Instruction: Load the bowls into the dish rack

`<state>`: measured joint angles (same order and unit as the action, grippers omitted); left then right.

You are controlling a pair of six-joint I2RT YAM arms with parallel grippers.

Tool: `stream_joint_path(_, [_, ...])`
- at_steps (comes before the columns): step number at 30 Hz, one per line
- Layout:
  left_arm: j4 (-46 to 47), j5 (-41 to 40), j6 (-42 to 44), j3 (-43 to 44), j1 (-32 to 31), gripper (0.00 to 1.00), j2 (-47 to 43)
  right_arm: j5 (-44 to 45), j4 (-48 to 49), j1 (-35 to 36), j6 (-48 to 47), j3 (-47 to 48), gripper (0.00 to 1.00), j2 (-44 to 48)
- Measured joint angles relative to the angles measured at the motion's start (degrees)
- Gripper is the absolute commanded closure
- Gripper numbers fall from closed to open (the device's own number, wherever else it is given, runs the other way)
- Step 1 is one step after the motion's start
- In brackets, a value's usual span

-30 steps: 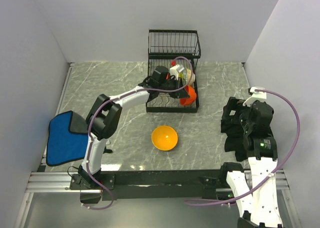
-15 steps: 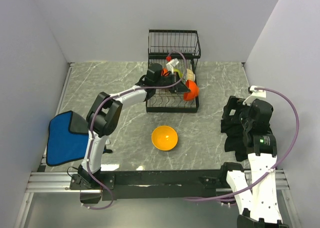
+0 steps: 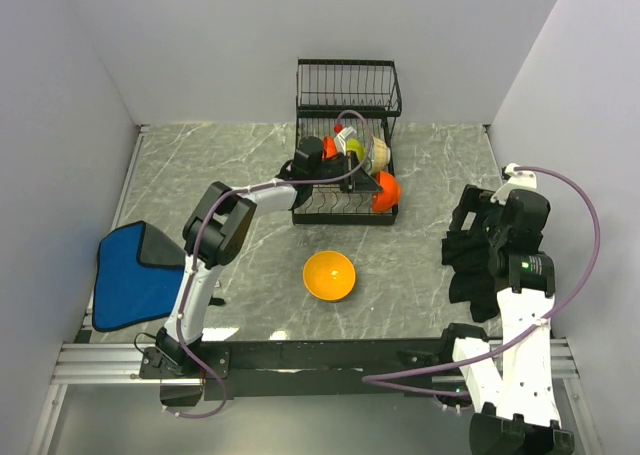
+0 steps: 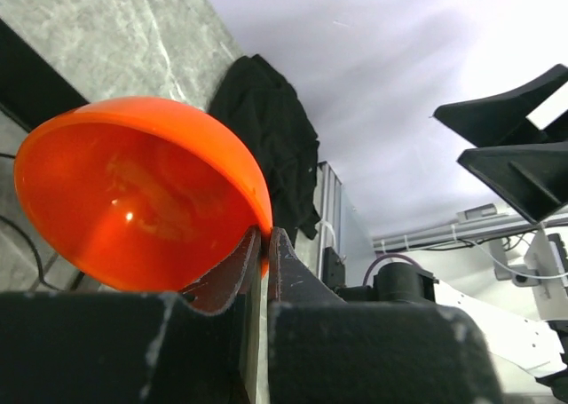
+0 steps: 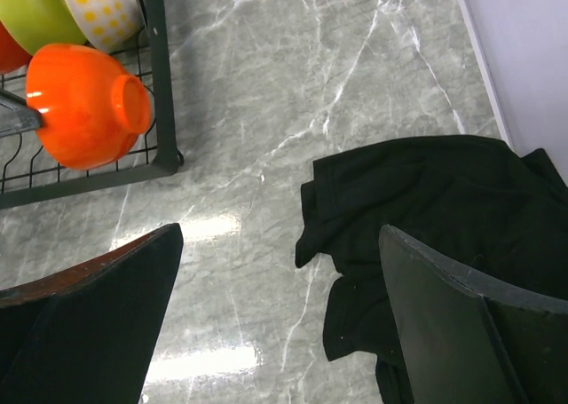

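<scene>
left gripper (image 4: 264, 244), clenched on the rim of the red-orange bowl (image 4: 133, 191), has eased it to the dish rack (image 3: 330, 218)'s 4 o'clock corner, seemingly ready for release; right gripper (image 5: 277, 244) gapes.

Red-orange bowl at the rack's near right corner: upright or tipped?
Tipped on its side: the red-orange bowl has its foot facing sideways over the dish rack wires, with the left claw shut on its rim.

Open desk (image 3: 200, 165) at upper left and upper right. Obstacles: orange bowl (image 3: 329, 275) at lower centre, black cloth (image 3: 468, 275) at right, blue cloth (image 3: 125, 280) at far left, left arm (image 3: 262, 193) slanting up to the crowded dish rack (image 3: 348, 87) at upper centre.
</scene>
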<state>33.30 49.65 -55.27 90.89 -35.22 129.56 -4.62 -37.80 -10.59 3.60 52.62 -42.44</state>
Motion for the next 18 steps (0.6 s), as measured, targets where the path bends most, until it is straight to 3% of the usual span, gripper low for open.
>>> stream_joint_path(18, [13.0,1.5,-9.0,0.9,2.4,0.99,7.0,-2.4,-1.1,-4.6,0.0,3.4,0.00,-4.2])
